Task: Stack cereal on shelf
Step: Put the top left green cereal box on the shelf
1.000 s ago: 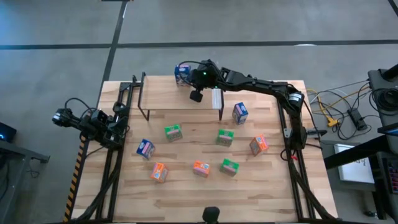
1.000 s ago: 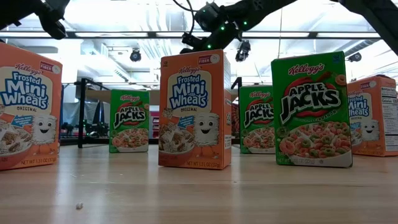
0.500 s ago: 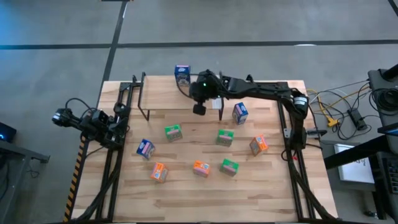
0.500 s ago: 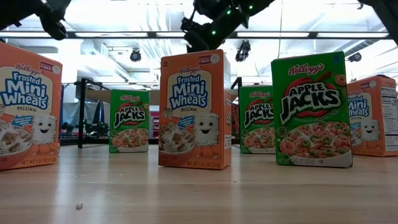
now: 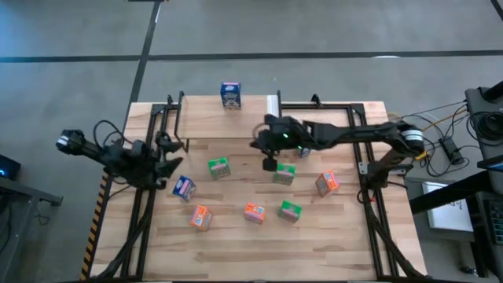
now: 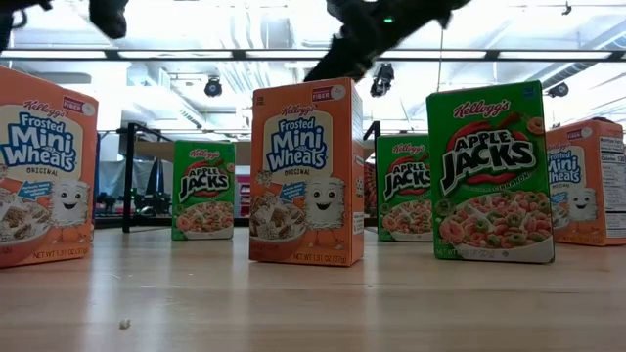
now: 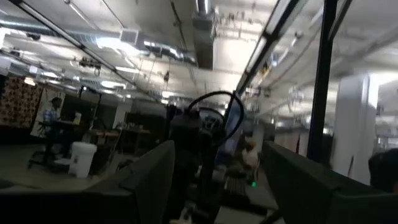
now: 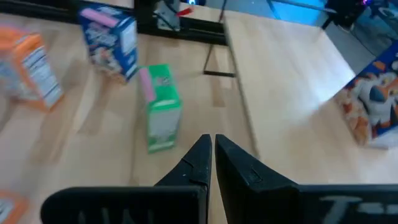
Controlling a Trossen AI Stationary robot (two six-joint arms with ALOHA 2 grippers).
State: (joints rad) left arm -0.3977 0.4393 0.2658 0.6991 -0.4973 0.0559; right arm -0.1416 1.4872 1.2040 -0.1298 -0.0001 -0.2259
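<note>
High view shows one blue box [image 5: 230,94] standing on the shelf [image 5: 204,118] at its far edge; that is all I judge done. Eight boxes are still loose on the tabletop [image 5: 236,244]. My right gripper [image 5: 269,164] hangs empty, fingers pinched together, just beside a green box [image 5: 284,174]. My left gripper [image 5: 167,149] swings inward spread wide, holding nothing, at the table's left edge.

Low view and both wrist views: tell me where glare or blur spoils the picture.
Low view: bright ceiling lights wash out the top, leaving the arms as dark silhouettes; the near orange box stays crisp. Left wrist view: soft and dim throughout, its fingers mere dark shapes. Right wrist view: the green box and blue box are smeared.
</note>
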